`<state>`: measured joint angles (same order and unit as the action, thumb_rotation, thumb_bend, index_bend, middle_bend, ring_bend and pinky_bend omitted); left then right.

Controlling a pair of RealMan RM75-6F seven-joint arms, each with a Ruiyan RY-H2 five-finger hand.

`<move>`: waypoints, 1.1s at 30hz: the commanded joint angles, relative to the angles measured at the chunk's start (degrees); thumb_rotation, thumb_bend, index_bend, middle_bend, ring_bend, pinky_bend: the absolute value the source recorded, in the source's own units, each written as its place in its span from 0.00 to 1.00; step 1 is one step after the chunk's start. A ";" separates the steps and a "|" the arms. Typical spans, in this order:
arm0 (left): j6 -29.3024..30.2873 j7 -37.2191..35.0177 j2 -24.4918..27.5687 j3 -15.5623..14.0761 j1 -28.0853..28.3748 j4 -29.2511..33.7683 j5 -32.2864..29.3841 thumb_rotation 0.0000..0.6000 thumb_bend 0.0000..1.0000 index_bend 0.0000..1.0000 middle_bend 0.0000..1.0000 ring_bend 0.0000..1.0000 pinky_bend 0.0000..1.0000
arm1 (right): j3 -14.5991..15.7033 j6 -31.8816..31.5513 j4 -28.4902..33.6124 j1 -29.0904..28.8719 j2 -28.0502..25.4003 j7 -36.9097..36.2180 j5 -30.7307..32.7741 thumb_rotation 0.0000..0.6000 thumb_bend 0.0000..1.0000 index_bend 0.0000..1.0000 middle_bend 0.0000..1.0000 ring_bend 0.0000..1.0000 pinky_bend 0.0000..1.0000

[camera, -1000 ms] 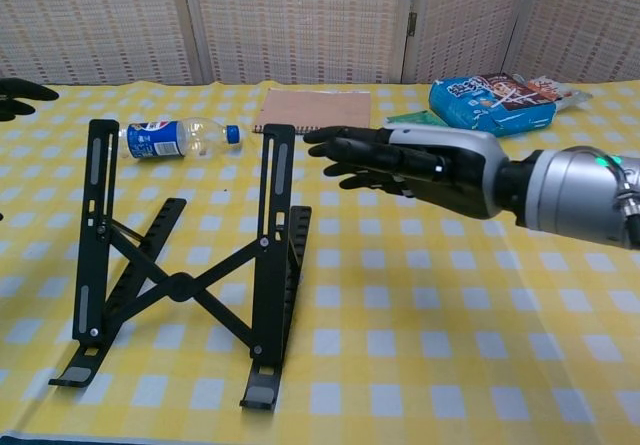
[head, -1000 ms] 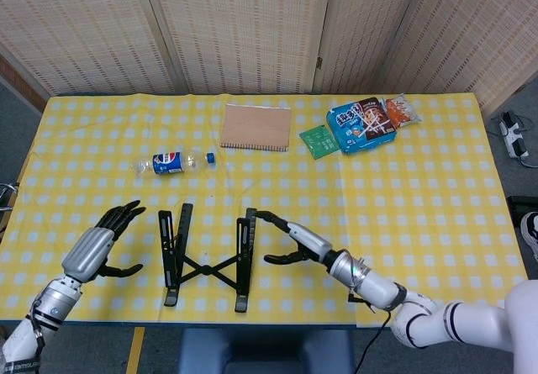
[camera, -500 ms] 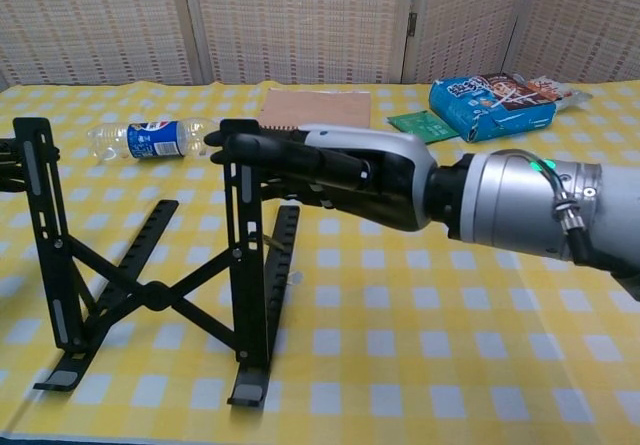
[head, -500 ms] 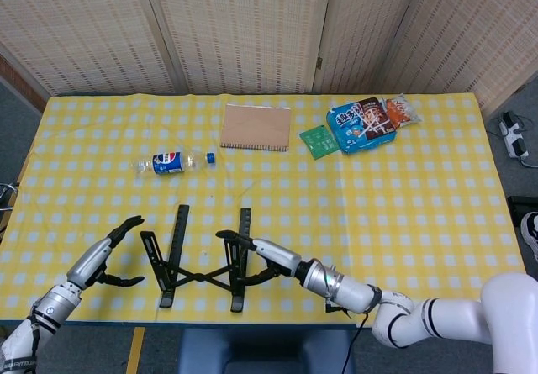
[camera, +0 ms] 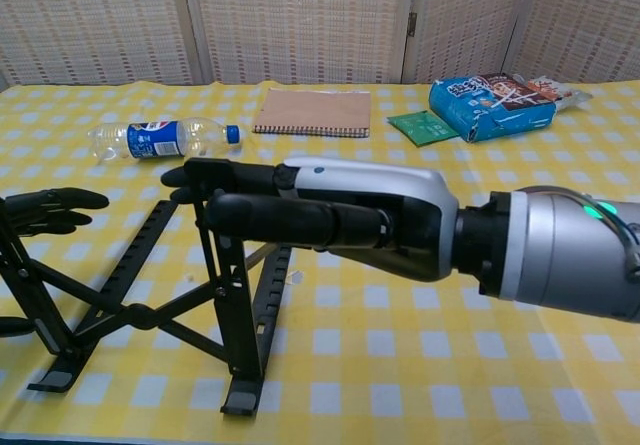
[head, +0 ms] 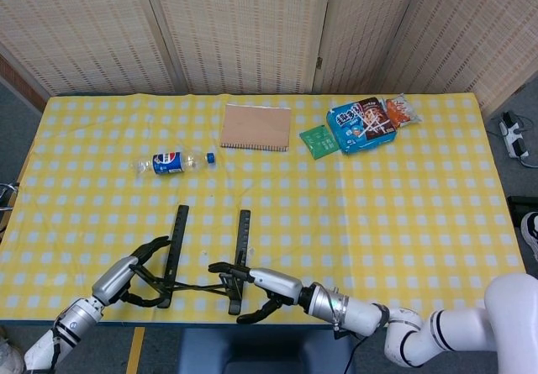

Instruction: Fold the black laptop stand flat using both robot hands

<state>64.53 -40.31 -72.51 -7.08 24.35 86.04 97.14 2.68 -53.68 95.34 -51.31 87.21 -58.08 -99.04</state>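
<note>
Between my hands stands the laptop stand: left hand and right hand each grip a rail.

1 laptop stand, 1 bottle, 1 notebook, 3 snack pkts, 2 robot hands.

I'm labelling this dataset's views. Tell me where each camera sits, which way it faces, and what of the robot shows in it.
Head view: high above the near table edge, looking down on the whole yellow checked table; both forearms and hands show at the bottom.
Chest view: low at the near edge, looking level across the table toward the wicker screens; the right hand fills the middle, the left hand shows at the left edge.
Shared: the laptop stand, bottle, notebook, snack bags.
</note>
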 commanded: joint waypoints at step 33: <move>-1.69 16.34 -4.26 3.89 3.32 -3.77 -4.88 1.00 0.20 0.15 0.12 0.02 0.00 | 3.13 -3.02 -1.12 0.00 1.24 -2.45 -0.26 0.38 0.20 0.00 0.00 0.04 0.00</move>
<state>63.38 -23.12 -77.32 -2.64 27.49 82.14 92.28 5.90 -56.76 94.41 -51.31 88.31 -60.36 -99.46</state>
